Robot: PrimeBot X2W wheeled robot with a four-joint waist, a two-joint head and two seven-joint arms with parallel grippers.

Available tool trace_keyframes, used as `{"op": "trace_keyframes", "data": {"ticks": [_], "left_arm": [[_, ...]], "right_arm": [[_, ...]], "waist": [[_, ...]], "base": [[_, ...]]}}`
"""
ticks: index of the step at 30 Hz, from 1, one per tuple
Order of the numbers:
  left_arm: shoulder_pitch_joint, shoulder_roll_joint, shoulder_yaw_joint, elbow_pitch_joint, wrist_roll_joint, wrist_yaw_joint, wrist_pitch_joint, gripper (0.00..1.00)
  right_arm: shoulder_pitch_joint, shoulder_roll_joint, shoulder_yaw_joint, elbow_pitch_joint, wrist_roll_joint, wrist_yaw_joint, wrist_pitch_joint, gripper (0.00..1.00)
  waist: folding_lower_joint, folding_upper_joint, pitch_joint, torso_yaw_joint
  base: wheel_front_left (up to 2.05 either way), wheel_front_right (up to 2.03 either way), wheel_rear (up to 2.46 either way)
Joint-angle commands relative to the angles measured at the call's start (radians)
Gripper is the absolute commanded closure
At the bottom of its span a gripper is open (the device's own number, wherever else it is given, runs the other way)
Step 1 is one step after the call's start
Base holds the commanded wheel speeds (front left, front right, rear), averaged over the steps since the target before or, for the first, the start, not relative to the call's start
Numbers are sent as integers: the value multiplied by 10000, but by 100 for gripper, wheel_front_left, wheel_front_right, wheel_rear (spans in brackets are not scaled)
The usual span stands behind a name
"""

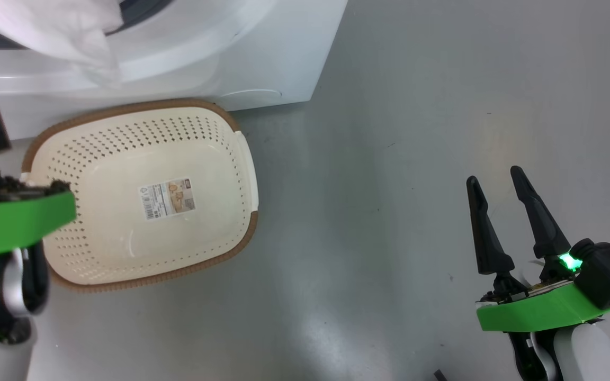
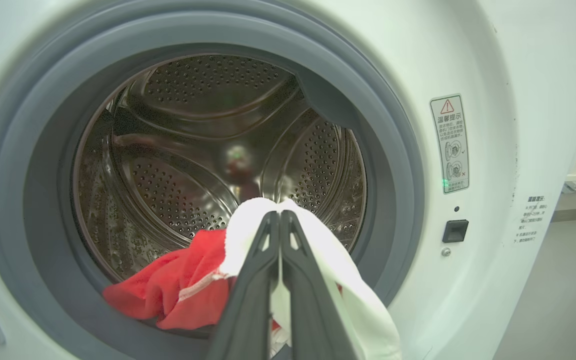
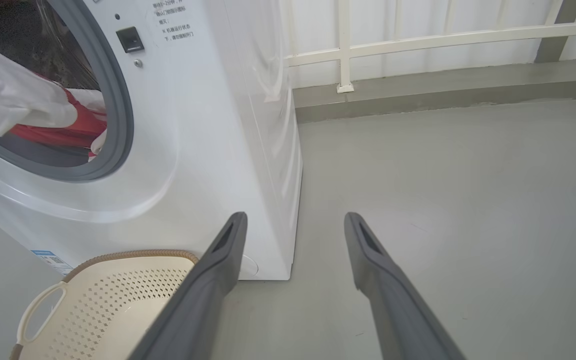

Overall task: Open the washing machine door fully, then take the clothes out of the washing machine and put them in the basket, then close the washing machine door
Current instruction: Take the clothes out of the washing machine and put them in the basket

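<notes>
Left claw (image 2: 280,216) pressed together, pinching clothes (image 2: 180,292) at drum (image 2: 183,165) mouth. Washer (image 2: 488,60) straight ahead of left claw, steel drum in view. Floor (image 1: 389,185) grey, under right claw (image 1: 494,175). Basket (image 1: 141,105) on floor just beside washer front, left of right claw, sticker (image 1: 167,198) on base. Clothes: white fold in left claw, red part below-left of it, draped on grey ring (image 2: 43,150). Right claw spread, over floor, well apart from basket.

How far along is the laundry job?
Done: the washer stands open. In hand: the left jaws are shut on the clothes at the drum's mouth. Left: the basket is empty, so clothes go there, then the washer gets closed.
</notes>
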Motion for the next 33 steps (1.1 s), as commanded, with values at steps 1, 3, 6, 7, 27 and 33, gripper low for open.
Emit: {"op": "trace_keyframes", "data": {"ticks": [1, 3, 6, 7, 27, 33], "left_arm": [[250, 266, 265, -579, 147, 138, 71, 100], [404, 230, 185, -880, 201, 211, 135, 100], [596, 192, 103, -1242, 245, 298, 216, 100], [657, 173, 86, -1352, 250, 329, 231, 100], [1757, -126, -336, -2223, 343, 689, 269, 100], [2090, -280, -483, -2321, 255, 752, 259, 100]], "right_arm": [[-47, -125, 132, -254, -50, 62, -63, 0], [-60, -125, 99, -252, -60, 62, -63, 0], [-76, -125, 64, -258, -63, 62, -63, 0], [-81, -125, 57, -258, -62, 62, -63, 0], [60, -125, -128, -288, -190, 62, -63, 0], [158, -125, -178, -336, -240, 62, -63, 0]], "waist": [[-1, 0, -5, 37], [-1, 0, -27, 77], [-1, 0, -82, 137], [-1, 0, -103, 156], [-1, 0, -890, 511], [-1, 0, -1130, 622]], "base": [[0, 0, 0], [0, 0, 0], [0, 0, 0], [0, 0, 0], [0, 0, 0], [0, 0, 0]]}}
